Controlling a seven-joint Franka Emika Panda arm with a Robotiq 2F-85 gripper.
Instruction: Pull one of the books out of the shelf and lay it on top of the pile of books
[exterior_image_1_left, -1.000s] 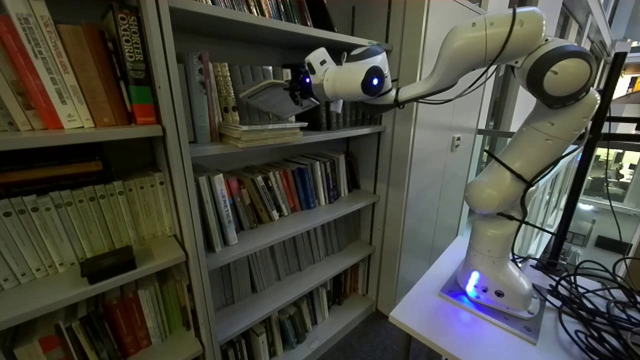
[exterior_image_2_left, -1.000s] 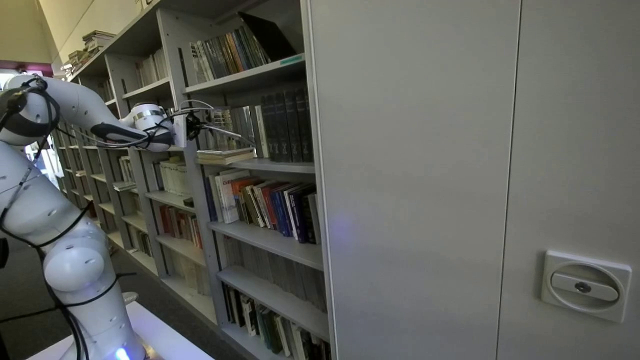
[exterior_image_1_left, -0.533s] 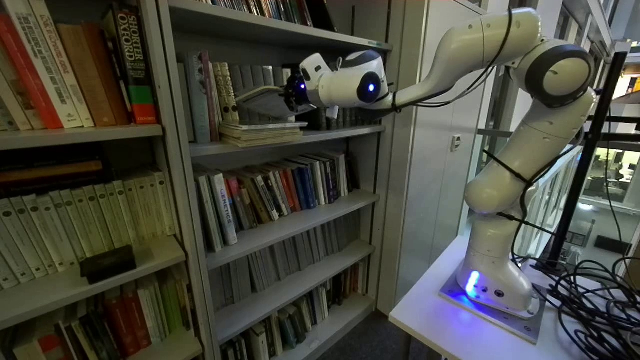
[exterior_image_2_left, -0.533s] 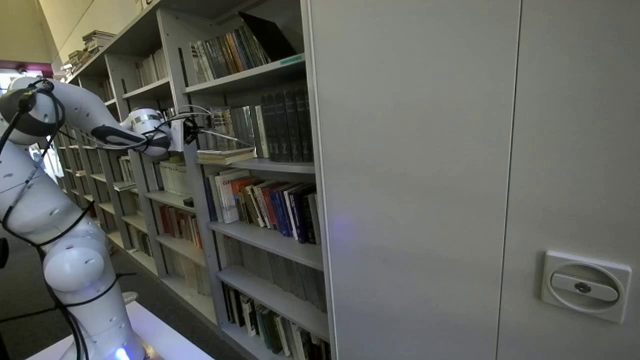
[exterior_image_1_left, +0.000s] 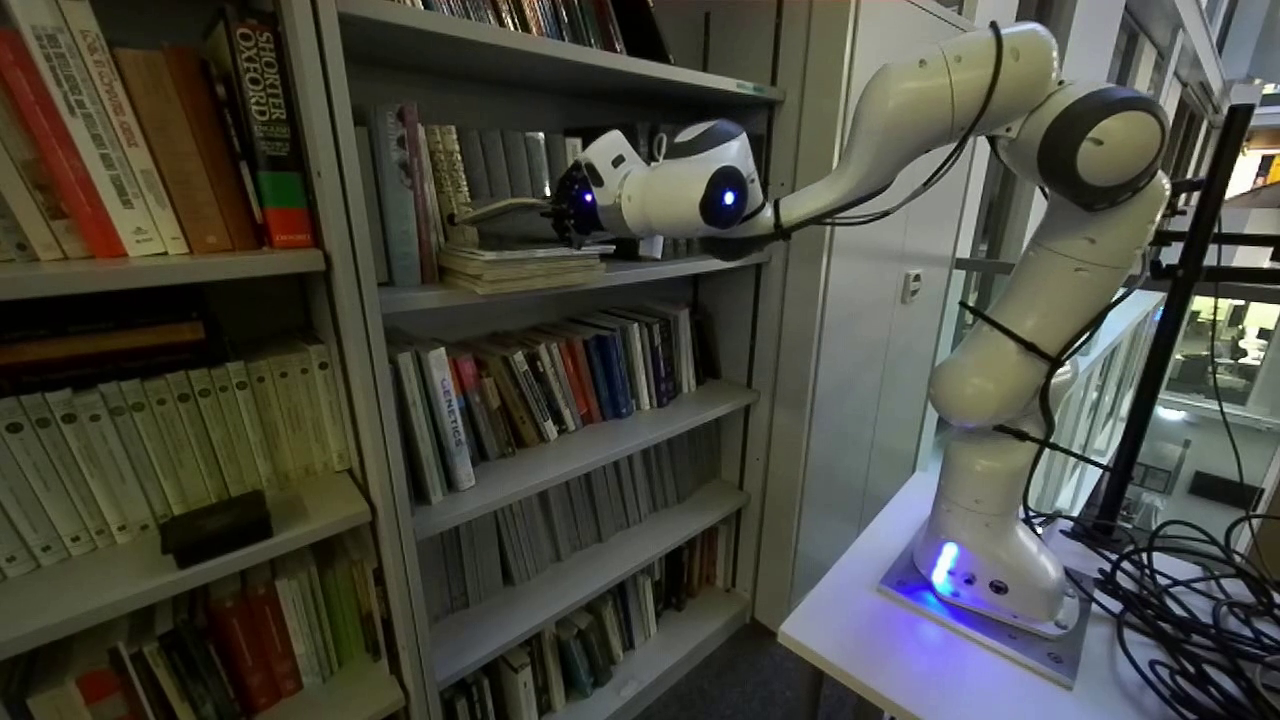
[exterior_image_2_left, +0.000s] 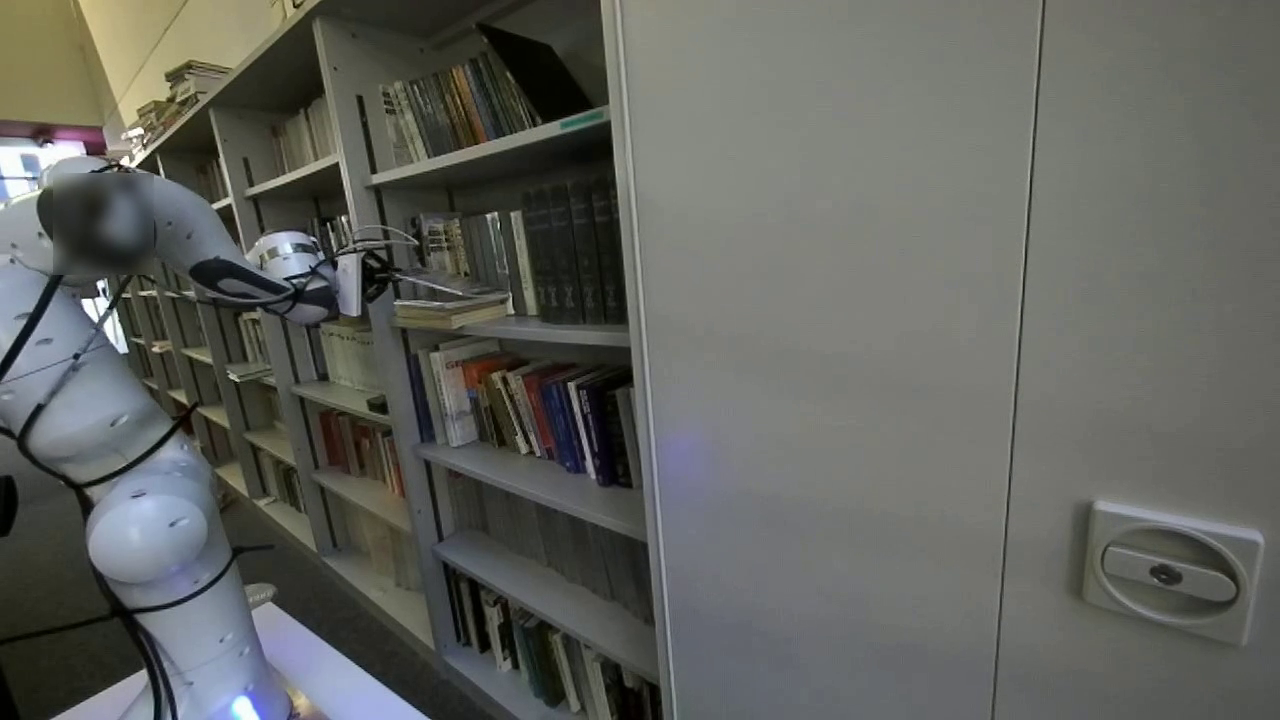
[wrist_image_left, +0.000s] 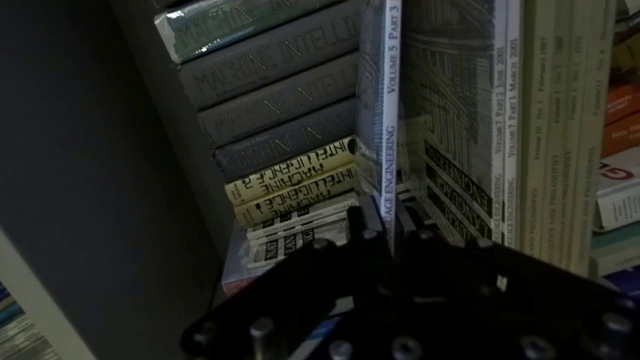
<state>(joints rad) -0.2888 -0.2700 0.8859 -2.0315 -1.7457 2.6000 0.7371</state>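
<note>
As an exterior view showed, the black two-fingered metal claw (exterior_image_1_left: 555, 212) held the thin grey-covered paper book (exterior_image_1_left: 500, 212) out ahead of itself, above the low pile of pale, thin paperbacks (exterior_image_1_left: 520, 275) on the tall grey metal bookcase (exterior_image_1_left: 690, 268).

In an exterior view the book (exterior_image_2_left: 440, 286) sloped down away from the claw, its far end close over the pile (exterior_image_2_left: 450, 316); whether the two touched could not be told.

In the wrist view the fingertips (wrist_image_left: 356, 222) were pinched almost together, with only the book's slim white spine (wrist_image_left: 391, 110) between them. A gap showed between book and pile beside the claw, and thick grey upright volumes (wrist_image_left: 275, 95) stood beyond it.

Laying the book down well probably called for levelling the claw, so that spine and far end met the pile together, then sinking without forward push, lest the far edge catch those volumes. The finger nearer the pile seemed likely to touch first, so a light contact, a small parting of the fingers and a straight retreat looked safest.
</note>
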